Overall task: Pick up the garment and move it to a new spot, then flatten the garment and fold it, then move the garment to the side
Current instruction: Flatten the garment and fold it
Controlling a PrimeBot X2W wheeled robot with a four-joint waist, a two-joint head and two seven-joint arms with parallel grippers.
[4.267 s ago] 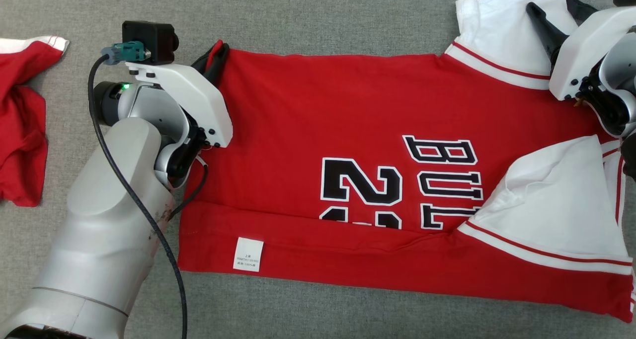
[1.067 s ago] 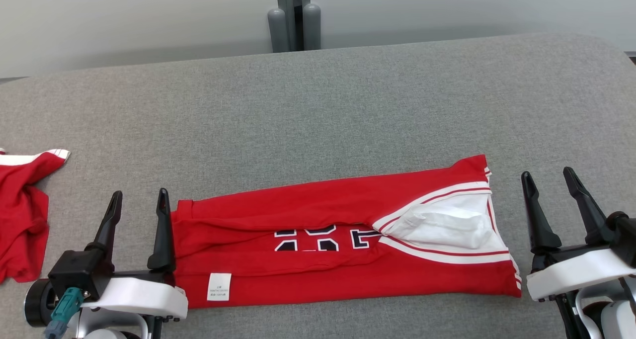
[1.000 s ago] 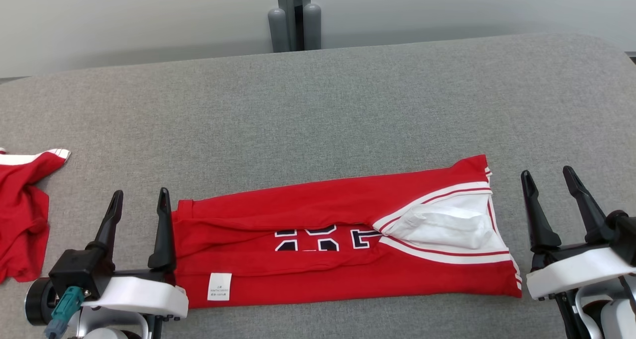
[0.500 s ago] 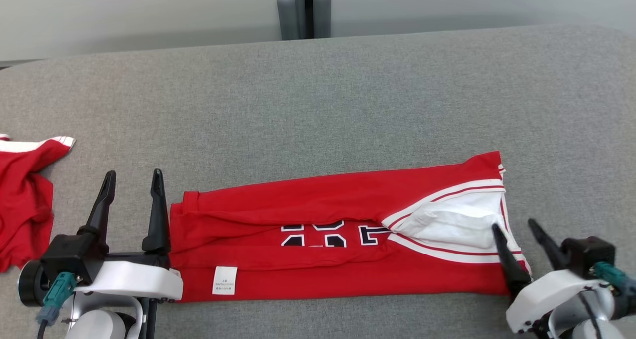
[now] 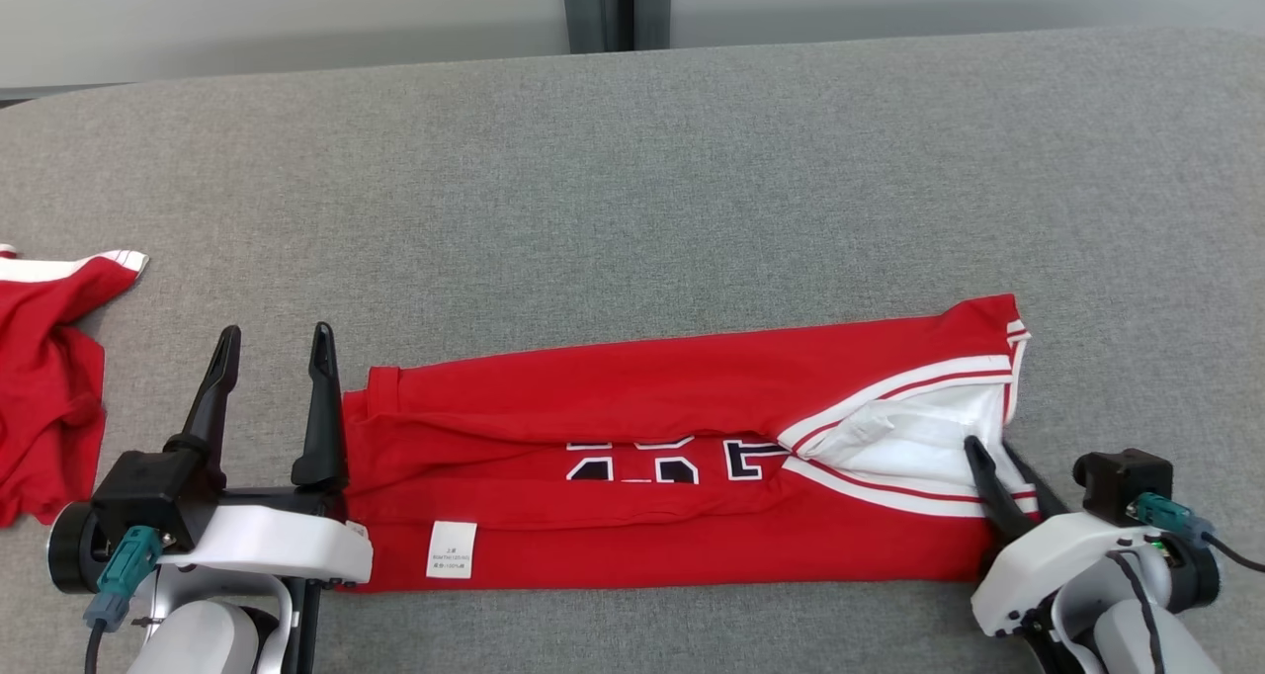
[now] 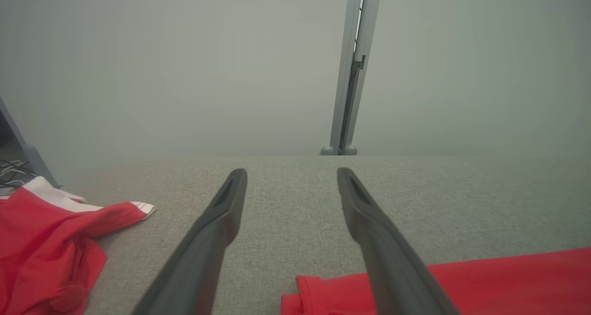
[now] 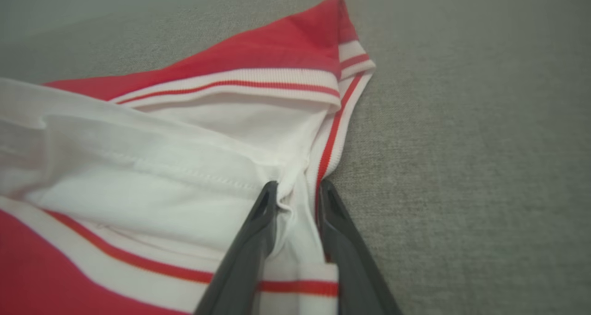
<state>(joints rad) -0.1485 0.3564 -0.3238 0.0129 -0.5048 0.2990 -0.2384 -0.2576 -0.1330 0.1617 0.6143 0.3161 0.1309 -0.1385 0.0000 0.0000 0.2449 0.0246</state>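
The red jersey (image 5: 642, 427) lies in a long folded strip on the desk (image 5: 692, 180). My right hand (image 5: 990, 447) straddles its white-striped end, fingers narrow (gripping or not, I cannot tell) — likely for the cross fold; my left hand (image 5: 276, 330) sits wide beside the hem.

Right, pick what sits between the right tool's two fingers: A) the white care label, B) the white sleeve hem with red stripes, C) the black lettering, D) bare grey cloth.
B: in the right wrist view the right tool straddles the white red-striped sleeve hem of the folded red jersey.
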